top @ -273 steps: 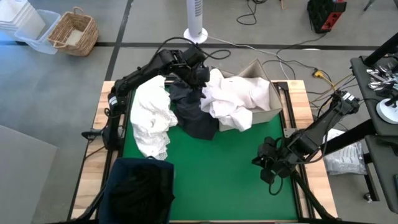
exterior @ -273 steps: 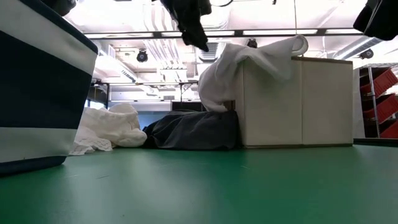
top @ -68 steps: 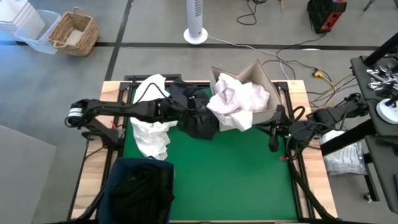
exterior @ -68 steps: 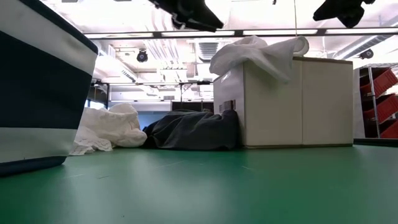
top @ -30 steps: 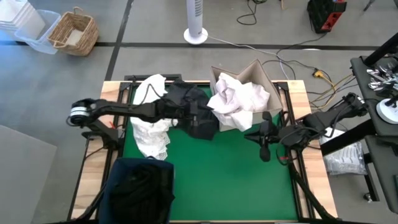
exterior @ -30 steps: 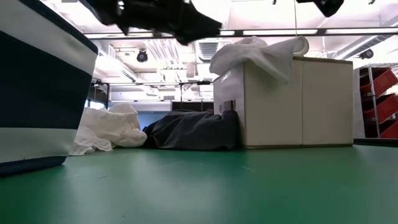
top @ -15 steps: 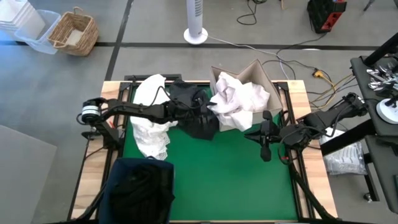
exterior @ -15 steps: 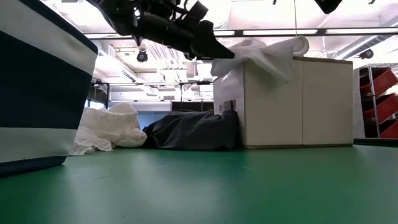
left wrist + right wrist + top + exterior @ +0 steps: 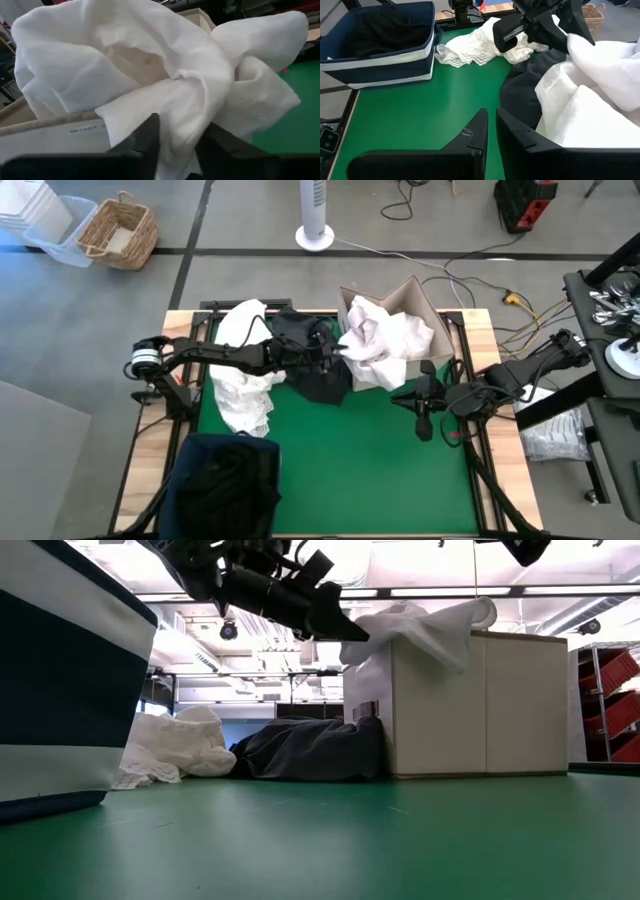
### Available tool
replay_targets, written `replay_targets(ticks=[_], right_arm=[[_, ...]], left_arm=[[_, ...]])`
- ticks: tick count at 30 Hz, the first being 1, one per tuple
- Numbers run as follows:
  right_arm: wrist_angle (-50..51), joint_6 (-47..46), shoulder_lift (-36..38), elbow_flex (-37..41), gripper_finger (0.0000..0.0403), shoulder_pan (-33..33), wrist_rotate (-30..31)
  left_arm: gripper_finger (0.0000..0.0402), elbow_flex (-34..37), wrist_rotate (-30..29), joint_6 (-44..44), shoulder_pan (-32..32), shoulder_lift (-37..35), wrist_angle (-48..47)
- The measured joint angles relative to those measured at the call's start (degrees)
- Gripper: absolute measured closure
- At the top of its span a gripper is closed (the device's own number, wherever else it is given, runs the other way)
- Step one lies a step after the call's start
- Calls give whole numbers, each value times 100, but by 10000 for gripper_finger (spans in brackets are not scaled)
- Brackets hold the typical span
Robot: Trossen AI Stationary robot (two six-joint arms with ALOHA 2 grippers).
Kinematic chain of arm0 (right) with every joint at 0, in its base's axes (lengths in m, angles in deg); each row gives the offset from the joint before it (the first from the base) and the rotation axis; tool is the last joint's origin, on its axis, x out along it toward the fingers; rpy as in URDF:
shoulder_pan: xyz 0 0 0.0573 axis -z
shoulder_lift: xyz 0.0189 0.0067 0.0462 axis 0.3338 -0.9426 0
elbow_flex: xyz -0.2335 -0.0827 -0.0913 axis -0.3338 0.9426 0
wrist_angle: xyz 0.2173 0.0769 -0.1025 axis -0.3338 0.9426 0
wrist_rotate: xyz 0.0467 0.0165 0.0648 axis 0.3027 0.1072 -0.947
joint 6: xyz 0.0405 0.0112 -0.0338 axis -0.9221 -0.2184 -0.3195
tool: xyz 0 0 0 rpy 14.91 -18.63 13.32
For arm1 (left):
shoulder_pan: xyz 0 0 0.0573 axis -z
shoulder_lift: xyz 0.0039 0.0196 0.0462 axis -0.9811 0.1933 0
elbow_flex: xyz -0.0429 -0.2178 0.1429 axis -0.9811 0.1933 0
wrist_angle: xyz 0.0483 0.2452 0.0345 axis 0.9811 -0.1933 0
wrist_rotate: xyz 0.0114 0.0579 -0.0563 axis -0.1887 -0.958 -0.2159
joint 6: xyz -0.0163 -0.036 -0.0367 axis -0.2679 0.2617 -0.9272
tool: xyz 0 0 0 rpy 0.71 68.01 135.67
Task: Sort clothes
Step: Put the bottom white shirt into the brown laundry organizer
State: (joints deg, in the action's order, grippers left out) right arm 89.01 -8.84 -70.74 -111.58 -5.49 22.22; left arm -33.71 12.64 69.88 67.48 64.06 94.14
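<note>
White garments [image 9: 385, 340] are heaped in the beige cardboard box [image 9: 428, 305] and hang over its left wall [image 9: 420, 625]. A dark garment [image 9: 315, 380] lies at the foot of the box, and a white one [image 9: 240, 385] lies left of it. My left gripper [image 9: 337, 353] is nearly closed at the heap's left edge, above the dark garment. My right gripper [image 9: 400, 396] is shut and empty, held above the mat to the near side of the box. My left gripper comes level from the table's left, its nearly closed fingers [image 9: 147, 137] on either side of a hanging fold [image 9: 175, 115] of the white garment at the box's left wall. The cloth lies against the fingers' inner sides. The garment rests on the box.
A navy fabric bin [image 9: 225, 485] with dark clothes inside stands at the near left corner and also shows in the right wrist view [image 9: 385, 47]. Bare green mat [image 9: 350, 460] lies between the bin and the box.
My left gripper has moved toward the table's right edge and a little down, from over the dark garment to the white cloth at the box's left wall. That cloth hangs less far down the wall than before; the other clothes lie as before.
</note>
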Motion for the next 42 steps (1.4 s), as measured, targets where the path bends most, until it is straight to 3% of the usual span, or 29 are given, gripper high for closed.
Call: replay_targets(ticks=[5, 10, 18, 27, 35, 42], right_arm=[[10, -23, -22, 0, 375, 0, 2], [1, -30, -29, 0, 375, 0, 2], [17, -11, -20, -21, 374, 0, 1], [12, 141, 24, -37, 375, 0, 2], [-27, 139, 57, -39, 375, 0, 20], [-7, 136, 57, -39, 375, 0, 22]], left_arm=[[393, 4, 17, 21, 0, 0, 133], [399, -323, 352, 157, -22, -7, 168], [401, -1688, 847, 778, -163, 76, -800], [401, -2787, 2108, 222, -938, 312, -1204], [402, -4141, 2304, -860, -1528, 1578, -1817], [402, -5874, 2589, -544, -1515, 2729, -3425]])
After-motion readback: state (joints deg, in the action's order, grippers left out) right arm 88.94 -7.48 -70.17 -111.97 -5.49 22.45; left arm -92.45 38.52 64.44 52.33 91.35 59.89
